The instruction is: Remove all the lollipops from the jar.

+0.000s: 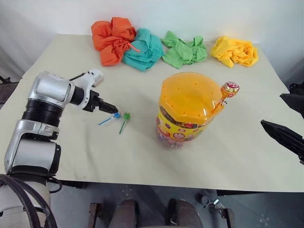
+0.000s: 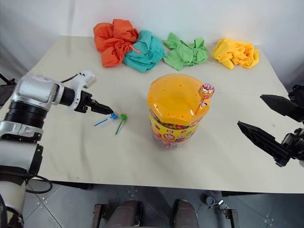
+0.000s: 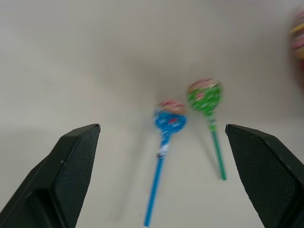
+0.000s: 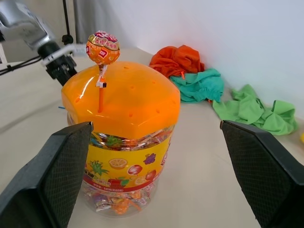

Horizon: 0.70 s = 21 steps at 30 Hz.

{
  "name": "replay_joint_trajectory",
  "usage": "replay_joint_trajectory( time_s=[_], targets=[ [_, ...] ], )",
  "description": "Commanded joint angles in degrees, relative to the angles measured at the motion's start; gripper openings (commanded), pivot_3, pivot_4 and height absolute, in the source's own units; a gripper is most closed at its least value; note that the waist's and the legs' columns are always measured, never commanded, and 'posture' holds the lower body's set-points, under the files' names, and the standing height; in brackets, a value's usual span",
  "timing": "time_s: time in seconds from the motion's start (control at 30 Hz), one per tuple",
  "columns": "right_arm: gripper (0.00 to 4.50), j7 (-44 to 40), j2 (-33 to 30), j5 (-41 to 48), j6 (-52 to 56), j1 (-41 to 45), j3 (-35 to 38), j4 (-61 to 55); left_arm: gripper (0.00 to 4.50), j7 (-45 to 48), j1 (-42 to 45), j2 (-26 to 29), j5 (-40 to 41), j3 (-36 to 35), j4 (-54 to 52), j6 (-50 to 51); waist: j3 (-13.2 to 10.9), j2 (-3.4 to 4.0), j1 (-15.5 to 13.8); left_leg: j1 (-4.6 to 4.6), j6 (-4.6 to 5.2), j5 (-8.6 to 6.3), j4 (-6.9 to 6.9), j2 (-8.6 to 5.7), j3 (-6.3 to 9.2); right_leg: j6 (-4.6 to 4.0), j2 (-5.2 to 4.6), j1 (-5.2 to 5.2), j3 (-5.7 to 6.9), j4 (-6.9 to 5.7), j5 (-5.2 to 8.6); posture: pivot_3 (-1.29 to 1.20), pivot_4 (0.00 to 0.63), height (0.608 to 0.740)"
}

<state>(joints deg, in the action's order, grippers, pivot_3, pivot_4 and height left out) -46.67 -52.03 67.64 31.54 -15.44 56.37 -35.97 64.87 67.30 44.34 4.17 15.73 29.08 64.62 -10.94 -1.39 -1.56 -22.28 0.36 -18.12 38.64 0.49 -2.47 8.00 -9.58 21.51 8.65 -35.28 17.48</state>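
The left hand [image 3: 161, 142], fingers apart, hovers over the blue lollipop [image 1: 115, 115] and green lollipop [image 1: 126, 116] lying left of the jar [image 1: 187, 109] on the counter [image 1: 237, 152]. The orange lollipop [image 1: 230, 89] remains stuck in the lid; the right hand [image 2: 266, 126] waits open, lower right.

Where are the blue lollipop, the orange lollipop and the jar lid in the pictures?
blue lollipop [image 3: 169, 119]: left wrist view, on its wrapped head.
orange lollipop [image 4: 102, 47]: right wrist view, on its wrapped head.
jar lid [image 1: 190, 97]: left eye view, on the middle of the orange dome.
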Motion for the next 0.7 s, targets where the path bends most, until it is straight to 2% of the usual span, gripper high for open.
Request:
replay_joint_trajectory(
  time_s=[0.03, 0.1, 0.3, 0.47, 0.57, 0.7],
  targets=[
    [4.50, 0.30, 0.25, 0.55, 0.04, -0.59, 2.92, -1.47, 4.49, 4.12, 0.84, 3.04, 3.00, -2.65, -6.22, -4.80, 0.00, 0.00, 0.00, 0.00, 0.00, 0.00, 0.00, 0.00, 0.00, 0.00, 0.00, 0.00, 0.00, 0.00, 0.00, 0.00, 0.150, 0.740],
    [4.50, 0.52, 0.30, 0.78, 0.02, -0.84, 3.16, -1.69, 4.49, 4.67, 0.07, 3.12, 5.09, -5.81, -7.65, -8.87, 0.00, 0.00, -0.07, 0.00, 0.00, 0.00, 0.02, 0.00, -0.01, 0.00, 0.00, 0.00, 0.00, 0.00, 0.00, 0.00, 0.150, 0.740],
    [4.50, 4.83, -0.86, 3.32, 2.24, -1.35, 2.61, -4.39, 4.49, 9.14, -2.82, -1.28, 16.63, -17.72, -12.69, -20.46, 0.00, 0.00, -0.08, -0.02, -0.01, -0.02, 0.16, 0.03, 0.01, 0.00, 0.00, -0.01, -0.01, -0.06, 0.00, 0.00, 0.150, 0.740],
    [4.50, 10.53, -2.92, 5.59, 4.98, -1.22, 2.11, -8.37, 4.49, 20.91, -5.74, -6.63, 28.87, -26.63, -13.38, -32.45, 0.01, 0.01, 0.02, -0.04, 0.00, -0.04, 0.31, 0.06, 0.01, 0.00, 0.00, -0.01, -0.02, -0.15, 0.00, 0.00, 0.150, 0.740],
    [4.50, 15.85, -5.53, 8.29, 5.38, 1.55, -1.36, -11.06, 4.49, 27.02, -6.45, -7.21, 34.23, -27.95, -10.64, -34.90, 0.01, 0.02, 0.30, -0.03, -0.01, -0.04, 0.36, 0.08, -0.01, -0.01, 0.02, -0.01, -0.03, -0.18, 0.00, 0.00, 0.150, 0.740],
    [4.50, 18.94, -7.74, 7.73, 5.19, 5.40, -6.56, -11.88, 4.49, 27.63, -8.91, -4.76, 39.81, -24.39, -9.87, -37.37, 0.02, 0.03, 0.20, 0.07, 0.00, -0.05, 0.36, 0.10, 0.00, -0.01, 0.03, -0.04, -0.11, -0.25, 0.00, 0.00, 0.150, 0.740]
  ],
)
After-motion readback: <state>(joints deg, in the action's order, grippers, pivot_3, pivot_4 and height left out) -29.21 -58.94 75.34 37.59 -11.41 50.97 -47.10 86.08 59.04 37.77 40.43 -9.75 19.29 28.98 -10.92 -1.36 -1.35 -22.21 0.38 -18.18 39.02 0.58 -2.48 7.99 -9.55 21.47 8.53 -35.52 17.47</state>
